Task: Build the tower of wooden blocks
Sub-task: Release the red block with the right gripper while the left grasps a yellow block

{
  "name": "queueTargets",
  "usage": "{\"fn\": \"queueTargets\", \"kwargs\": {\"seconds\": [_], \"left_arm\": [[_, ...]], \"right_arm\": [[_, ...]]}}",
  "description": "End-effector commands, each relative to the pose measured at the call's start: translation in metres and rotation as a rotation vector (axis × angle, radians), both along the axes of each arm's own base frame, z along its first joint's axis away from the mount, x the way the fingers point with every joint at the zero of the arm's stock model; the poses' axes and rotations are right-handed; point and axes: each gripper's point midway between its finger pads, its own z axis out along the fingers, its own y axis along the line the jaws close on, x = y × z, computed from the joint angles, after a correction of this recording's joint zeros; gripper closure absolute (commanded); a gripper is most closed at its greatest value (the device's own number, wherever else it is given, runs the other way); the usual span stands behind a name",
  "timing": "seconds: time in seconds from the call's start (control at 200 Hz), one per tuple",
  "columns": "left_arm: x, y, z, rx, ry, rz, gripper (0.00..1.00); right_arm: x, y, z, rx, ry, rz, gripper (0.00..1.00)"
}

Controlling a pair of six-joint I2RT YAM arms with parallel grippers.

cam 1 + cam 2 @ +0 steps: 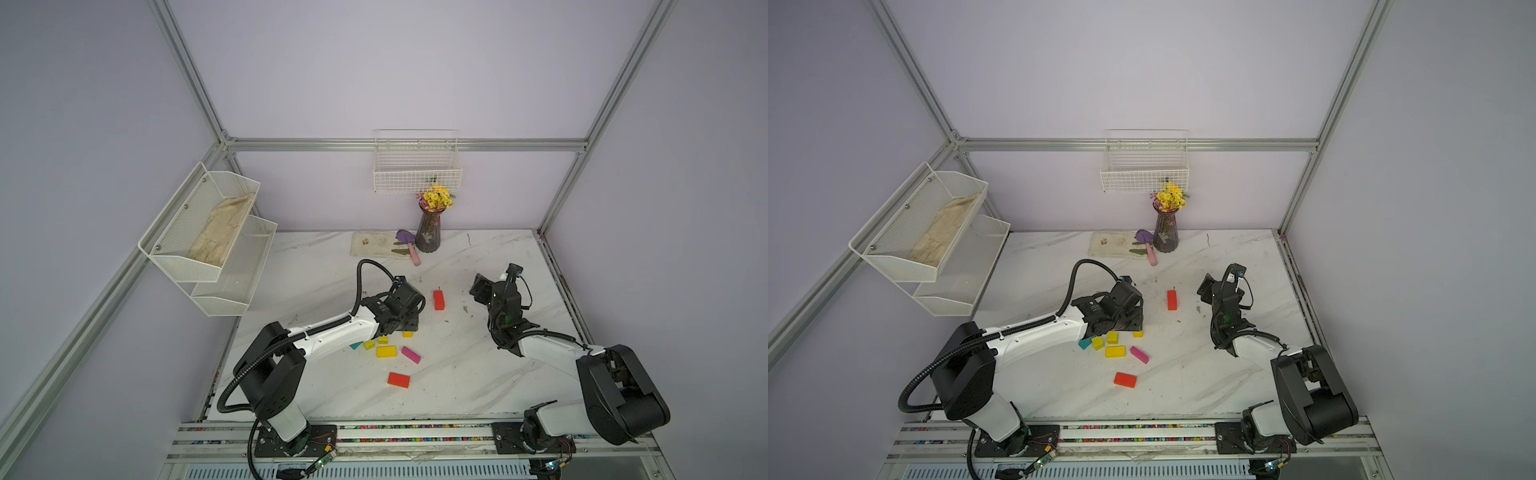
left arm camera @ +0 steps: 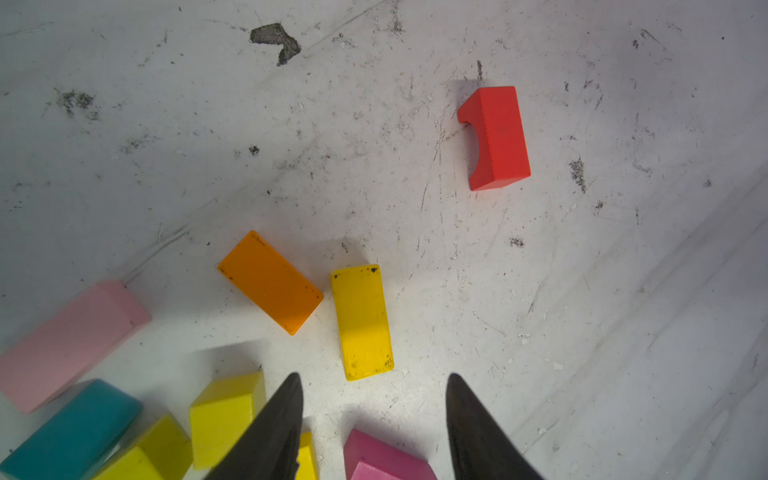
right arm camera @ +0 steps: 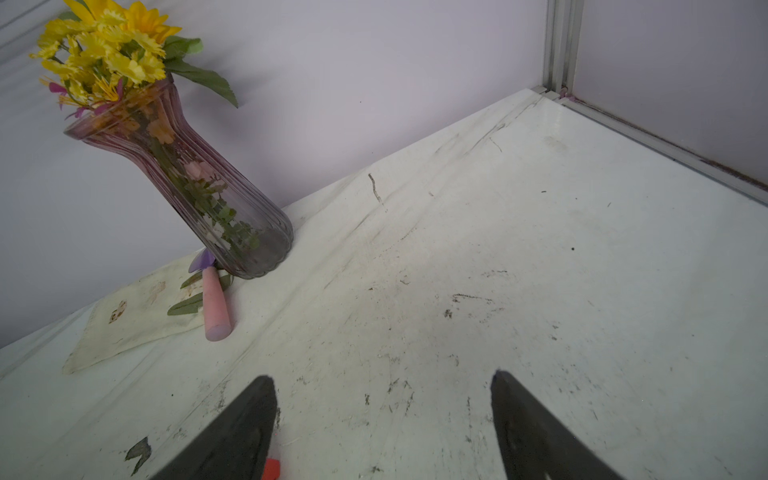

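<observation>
No tower stands yet; nothing is stacked, so the whole build is left. A red arch block (image 1: 439, 300) lies alone at 1 o'clock from the table's (image 1: 478, 374) middle, perhaps as the base. The other wood blocks (image 2: 360, 322) lie scattered around the middle: small, scuffed painted bricks and cubes, with a teal piece (image 2: 70, 428) among them. The left claw (image 2: 372, 376), at 8 o'clock of the red block, is part-spread over a yellow block (image 2: 382, 457) and not pinching it. The right claw (image 3: 382, 374), at 3 o'clock, is spread and empty.

Matt painted blocks (image 2: 361, 322) on a scuffed, marble-look table (image 2: 623, 291); vase (image 3: 199, 183) seems ribbed glass.
</observation>
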Motion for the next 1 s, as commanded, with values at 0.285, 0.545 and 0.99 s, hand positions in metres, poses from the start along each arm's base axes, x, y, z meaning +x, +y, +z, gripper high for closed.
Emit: {"fn": "queueTargets", "kwargs": {"seconds": [0.285,0.545,0.99], "left_arm": [[0.016,-0.038,-0.008,0.005,0.017,-0.009,0.55],[0.021,-0.038,-0.023,0.073,0.038,-0.001,0.57],[0.019,-0.03,-0.035,0.12,0.057,0.012,0.43]], "right_arm": [[0.004,-0.002,0.016,0.016,-0.057,-0.015,0.18],[0.006,-0.001,0.014,0.014,-0.051,-0.015,0.18],[0.008,0.0,0.013,0.011,-0.045,-0.012,0.18]]}}
